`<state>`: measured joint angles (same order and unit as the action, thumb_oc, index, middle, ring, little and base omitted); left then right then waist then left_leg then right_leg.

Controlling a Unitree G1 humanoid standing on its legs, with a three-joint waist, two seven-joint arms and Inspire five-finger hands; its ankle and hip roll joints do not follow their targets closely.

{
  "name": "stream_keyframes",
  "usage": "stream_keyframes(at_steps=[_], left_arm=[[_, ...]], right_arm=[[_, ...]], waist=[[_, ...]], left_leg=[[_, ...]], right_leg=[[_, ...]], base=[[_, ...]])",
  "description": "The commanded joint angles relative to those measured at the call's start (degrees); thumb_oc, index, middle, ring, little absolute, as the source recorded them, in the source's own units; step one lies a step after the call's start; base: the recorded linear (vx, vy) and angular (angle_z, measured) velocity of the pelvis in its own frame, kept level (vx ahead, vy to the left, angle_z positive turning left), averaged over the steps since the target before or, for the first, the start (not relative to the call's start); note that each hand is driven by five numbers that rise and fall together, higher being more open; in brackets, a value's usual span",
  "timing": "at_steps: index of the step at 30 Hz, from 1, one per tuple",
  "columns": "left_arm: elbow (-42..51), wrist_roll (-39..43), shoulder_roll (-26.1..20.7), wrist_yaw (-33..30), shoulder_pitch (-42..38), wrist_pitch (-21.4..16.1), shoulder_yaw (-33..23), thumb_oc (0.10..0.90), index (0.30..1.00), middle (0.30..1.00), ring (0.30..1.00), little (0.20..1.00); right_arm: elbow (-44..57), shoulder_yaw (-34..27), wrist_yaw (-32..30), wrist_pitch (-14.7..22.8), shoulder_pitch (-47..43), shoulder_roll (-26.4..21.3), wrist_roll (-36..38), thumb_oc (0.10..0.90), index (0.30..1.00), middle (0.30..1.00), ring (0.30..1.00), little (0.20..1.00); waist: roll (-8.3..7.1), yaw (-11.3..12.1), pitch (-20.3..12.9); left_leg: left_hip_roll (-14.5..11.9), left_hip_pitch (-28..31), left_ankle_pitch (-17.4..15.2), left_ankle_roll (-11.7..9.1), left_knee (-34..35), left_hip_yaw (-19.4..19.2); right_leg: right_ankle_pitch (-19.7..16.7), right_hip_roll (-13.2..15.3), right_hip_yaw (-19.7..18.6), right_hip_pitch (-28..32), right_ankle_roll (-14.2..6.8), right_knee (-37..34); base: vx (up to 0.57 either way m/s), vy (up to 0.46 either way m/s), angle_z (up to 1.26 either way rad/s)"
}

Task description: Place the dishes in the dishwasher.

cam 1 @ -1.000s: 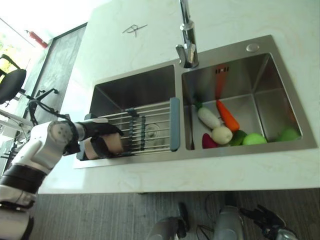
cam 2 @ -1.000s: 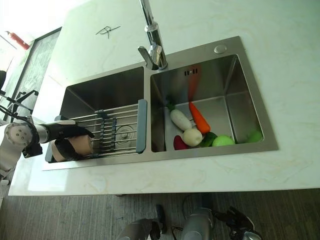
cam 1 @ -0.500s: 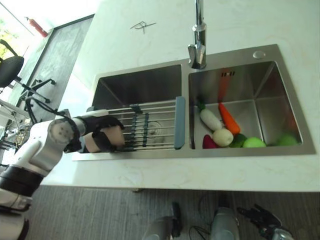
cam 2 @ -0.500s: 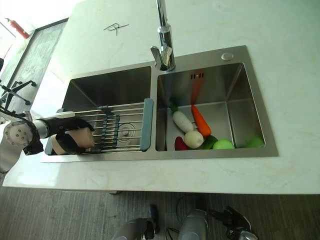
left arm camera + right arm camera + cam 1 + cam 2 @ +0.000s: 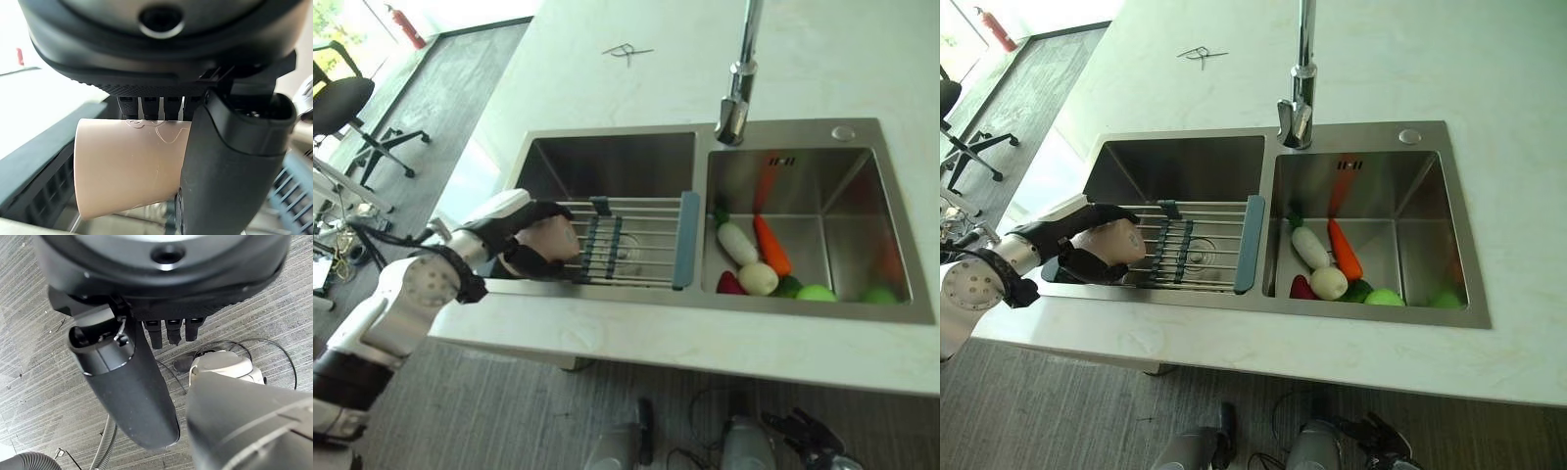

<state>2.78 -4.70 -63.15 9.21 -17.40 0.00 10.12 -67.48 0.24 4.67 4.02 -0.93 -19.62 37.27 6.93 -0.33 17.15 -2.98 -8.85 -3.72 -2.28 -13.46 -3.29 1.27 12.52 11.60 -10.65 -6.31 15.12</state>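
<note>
A beige cup [image 5: 554, 235] lies on its side at the left end of the wire rack [image 5: 631, 252] that spans the left sink basin [image 5: 617, 166]. My left hand [image 5: 509, 223] is shut on the cup, fingers over it and thumb under it. The left wrist view has the cup [image 5: 127, 169] pinched between the fingers and the thumb [image 5: 230, 161], with the rack's dark end frame beside it. Low beside the counter, my right hand [image 5: 127, 382] hangs above the floor, its fingers relaxed and holding nothing.
The right basin [image 5: 847, 206] holds a white radish [image 5: 737, 243], a carrot [image 5: 771, 245], a pale round vegetable [image 5: 759, 279] and green ones [image 5: 816, 292]. A faucet [image 5: 739, 98] stands behind the divider. An office chair [image 5: 342, 103] stands on the floor at the far left.
The whole picture has shifted, so the camera moved. My left hand has closed on the cup at the rack's left end. The right hand has stayed low.
</note>
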Motion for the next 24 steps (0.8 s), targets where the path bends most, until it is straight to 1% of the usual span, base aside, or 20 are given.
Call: stream_keyframes(at_steps=[1,3,4,6,7,9,11,12,13,14,15,16,17,18,19,20,22,24], left_arm=[[1.3,1.2,-1.8,-11.6,-5.5,-5.8,-11.5,0.400,0.300,0.300,0.300,0.300],[2.5,0.6,-0.8,-16.9,-4.1,-5.6,-13.8,0.400,0.300,0.300,0.300,0.300],[2.5,-0.7,-0.4,-20.4,-2.5,-6.4,-15.6,0.400,0.300,0.300,0.300,0.300],[2.4,-2.7,-0.3,-24.0,0.9,-7.8,-19.3,0.400,0.300,0.300,0.300,0.300],[2.5,-3.5,-0.3,-25.3,3.1,-6.6,-21.6,0.400,0.300,0.300,0.300,0.300],[2.3,-4.2,-0.4,-29.5,7.9,-4.0,-26.0,0.400,0.300,0.300,0.300,0.300],[1.5,-4.6,0.4,-32.8,12.4,-3.3,-29.7,0.400,0.300,0.300,0.300,0.300],[1.0,-4.4,1.4,-34.7,15.6,-3.2,-32.1,0.400,0.300,0.300,0.300,0.300],[1.0,-4.4,1.4,-34.7,15.6,-3.2,-32.1,0.400,0.300,0.300,0.300,0.300],[0.1,-4.6,2.6,-36.8,17.7,-3.2,-33.6,0.400,0.300,0.300,0.300,0.300],[-0.1,-4.3,3.3,-38.2,18.6,-3.3,-34.3,0.400,0.300,0.300,0.300,0.300],[-0.3,-3.9,4.2,-40.0,19.5,-2.9,-35.0,0.400,0.300,0.300,0.300,0.300],[-0.7,-3.8,5.0,-40.9,19.9,-3.9,-35.1,0.400,0.300,0.300,0.300,0.300],[-1.6,-3.9,6.9,-42.7,20.4,-5.2,-34.9,0.400,0.300,0.300,0.300,0.300],[-2.0,-4.0,7.6,-43.7,20.7,-6.1,-34.6,0.400,0.300,0.300,0.300,0.300],[-2.5,-4.5,8.9,-44.9,20.5,-7.5,-33.9,0.400,0.300,0.300,0.300,0.300],[-3.3,-5.6,10.8,-47.1,19.9,-9.0,-32.6,0.400,0.300,0.300,0.300,0.300],[-1.9,-5.7,12.9,-48.1,20.5,-9.0,-32.6,0.400,0.300,0.300,0.300,0.300]], right_arm=[[0.9,-1.1,0.3,2.3,3.1,-0.8,0.1,0.800,0.900,0.900,0.900,0.900],[1.1,-0.4,0.6,2.5,3.3,-0.4,-2.1,0.800,0.900,0.900,0.900,0.900],[1.1,0.3,0.6,2.8,3.5,0.0,-2.7,0.800,0.900,0.900,0.900,0.900],[0.8,0.6,0.7,2.8,3.8,0.2,-3.3,0.800,0.900,0.900,0.900,0.900],[0.7,0.8,0.9,2.4,3.8,0.0,-4.4,0.800,0.900,0.900,0.900,0.900],[0.3,1.6,2.3,2.0,4.1,-0.4,-13.4,0.800,0.900,0.900,0.900,0.900],[-0.2,3.4,1.9,2.3,4.3,-1.0,-17.2,0.800,0.900,0.900,0.900,0.900],[-0.3,3.9,1.9,1.6,4.4,-1.4,-17.9,0.800,0.900,0.900,0.900,0.900],[-0.3,3.9,1.9,1.6,4.4,-1.4,-17.9,0.800,0.900,0.900,0.900,0.900],[-0.3,3.9,1.6,1.2,4.2,-1.8,-18.4,0.800,0.900,0.900,0.900,0.900],[0.0,4.0,1.6,1.2,3.9,-1.9,-18.4,0.800,0.900,0.900,0.900,0.900],[0.3,4.4,1.8,1.7,3.3,-1.9,-19.3,0.800,0.900,0.900,0.900,0.900],[0.8,4.6,1.2,1.6,3.0,-1.8,-19.1,0.800,0.900,0.900,0.900,0.900],[1.9,5.1,-0.4,1.0,2.3,-1.6,-17.9,0.800,0.900,0.900,0.900,0.900],[2.1,5.2,-1.0,0.9,2.2,-1.5,-16.9,0.800,0.900,0.900,0.900,0.900],[2.2,4.9,-1.8,0.6,2.0,-1.3,-15.1,0.800,0.900,0.900,0.900,0.900],[2.1,3.7,-2.9,0.7,2.4,-0.9,-13.5,0.800,0.900,0.900,0.900,0.900],[1.9,2.2,-4.4,1.5,3.4,-0.6,-14.3,0.800,0.900,0.900,0.900,0.900]], waist=[[0.56,0.0,-1.9],[0.40,0.3,-2.4],[0.32,0.6,-2.6],[0.25,1.4,-2.9],[0.27,1.8,-3.2],[0.26,2.8,-3.3],[0.57,4.2,-3.3],[1.23,5.1,-3.3],[1.23,5.1,-3.3],[2.46,6.0,-3.1],[3.11,6.3,-2.9],[3.55,7.2,-2.8],[3.47,7.4,-2.8],[3.02,7.5,-3.0],[2.77,7.3,-3.1],[2.05,6.8,-3.7],[1.10,5.8,-3.9],[1.41,5.1,-5.0]], left_leg=[[0.8,0.2,-6.0,2.1,-3.7,-4.7],[0.6,0.2,-5.8,2.0,-3.7,-4.5],[0.6,0.6,-5.8,1.9,-3.7,-4.4],[0.6,1.5,-6.0,1.8,-3.7,-3.9],[0.6,1.6,-5.6,1.7,-3.7,-3.6],[0.9,2.8,-5.5,1.2,-3.7,-3.0],[1.0,2.4,-4.0,0.4,-3.7,-2.3],[0.6,1.7,-3.0,-0.3,-3.7,-1.7],[0.6,1.7,-3.0,-0.3,-3.7,-1.7],[-0.5,-0.1,-1.5,-1.5,-3.7,-1.5],[-1.2,-1.4,-0.7,-2.5,-3.7,-1.1],[-1.9,-3.5,0.5,-3.5,-3.7,-0.5],[-2.2,-3.9,0.7,-3.6,-3.7,-0.8],[-2.8,-3.6,0.5,-3.3,-3.7,-2.7],[-3.1,-2.9,0.4,-3.1,-3.7,-3.9],[-3.6,-0.8,-1.1,-3.2,-3.7,-5.8],[-4.4,2.6,-2.0,-2.4,-3.7,-8.4],[-5.2,6.5,-2.3,-2.0,-3.7,-9.3]], right_leg=[[6.9,-1.6,0.9,3.9,-1.8,2.1],[7.0,-1.8,1.1,3.9,-1.4,2.1],[7.3,-2.0,1.1,4.1,-1.1,2.1],[8.0,-2.2,1.1,4.9,-0.7,2.1],[7.9,-2.4,1.2,4.9,-0.4,2.1],[8.7,-2.4,1.5,5.8,0.0,2.1],[8.7,-2.1,1.9,6.0,0.5,2.1],[9.0,-2.2,2.6,6.6,0.8,2.1],[9.0,-2.2,2.6,6.6,0.8,2.1],[9.7,-2.5,3.9,7.0,0.9,2.1],[10.5,-2.5,4.9,7.4,0.9,2.1],[10.7,-2.0,6.1,7.2,0.8,2.1],[10.6,-1.4,6.8,7.1,0.7,2.1],[10.0,0.4,8.6,6.6,0.4,2.1],[9.7,1.2,9.3,6.4,0.3,2.1],[10.0,2.6,9.8,6.5,-0.1,2.1],[8.5,5.1,11.4,6.7,-0.3,2.1],[6.6,7.1,12.6,6.1,-0.7,2.1]], base=[[-0.01,-0.058,0.05],[-0.03,-0.090,0.06],[0.02,-0.111,0.04],[0.02,-0.128,-0.06],[0.02,-0.162,-0.04],[0.04,-0.149,0.01],[0.01,-0.077,-0.02],[0.00,-0.035,0.04],[-0.07,-0.020,0.17],[-0.14,-0.011,0.26],[-0.30,0.032,0.32],[-0.29,0.045,0.62],[-0.42,0.104,1.18],[-0.34,0.093,1.73],[-0.33,0.142,1.81],[-0.21,0.151,1.56],[-0.24,0.307,1.46],[-0.23,0.502,1.68]])
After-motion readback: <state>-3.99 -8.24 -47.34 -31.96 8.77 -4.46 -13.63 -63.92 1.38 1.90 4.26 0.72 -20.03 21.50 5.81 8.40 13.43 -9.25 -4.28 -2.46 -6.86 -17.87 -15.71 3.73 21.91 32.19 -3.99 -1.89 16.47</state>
